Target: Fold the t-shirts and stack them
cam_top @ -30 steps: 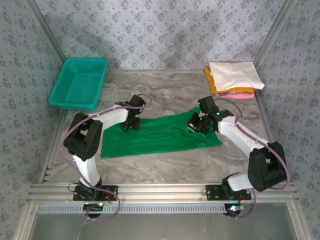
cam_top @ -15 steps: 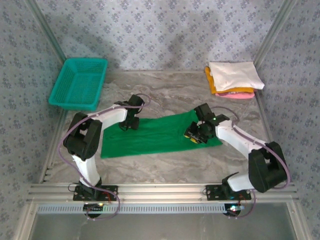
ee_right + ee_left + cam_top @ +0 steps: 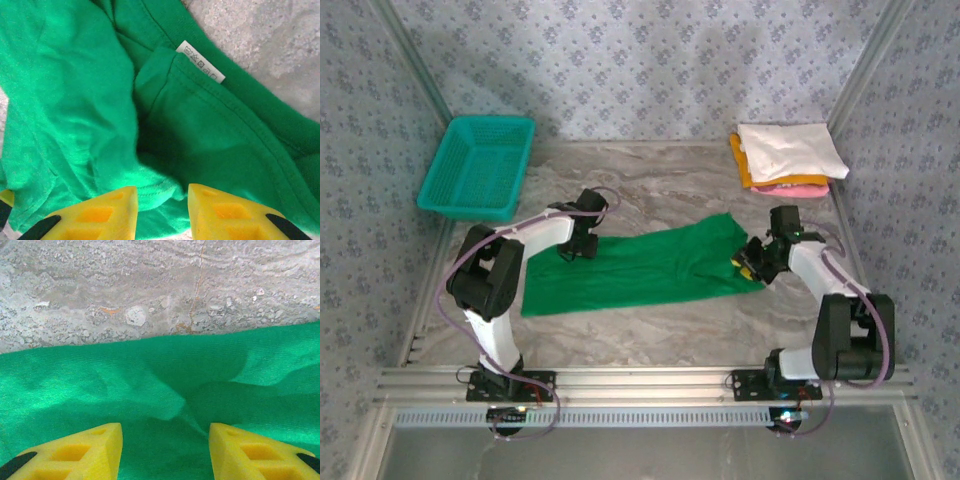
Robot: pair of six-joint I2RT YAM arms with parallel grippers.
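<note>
**Green shirt flat on the worktop, fold not yet made**

From above: green t-shirt spread as a long strip across the middle of the worktop, rumpled at its right end. Left hand down at the far left edge of the cloth, right hand at the right end. Well apart, in the far right corner: stack of folded t-shirts, white over orange-yellow over pink. Teal basket off in the far left corner.

From the left wrist: jaws wide apart and clamped on nothing. Yellow fingers low over the cloth, soft wrinkles between them, bare stone just beyond the shirt's edge.

From the right wrist: jaws closer together, with a rolled hem bulging into the gap between the fingers. Cannot tell whether pinched or merely lying there. Bunched layers ahead, and a white care label by a seam.

Judged risks:
- Could catch only the top layer on the right, leaving the lower layer behind and the fold crooked.
- Could skew the strip if one end is pulled while the left hand holds nothing.
- Would probably give a lumpy rectangle, unsteady on the stack, if the rumpled end goes unflattened.
</note>
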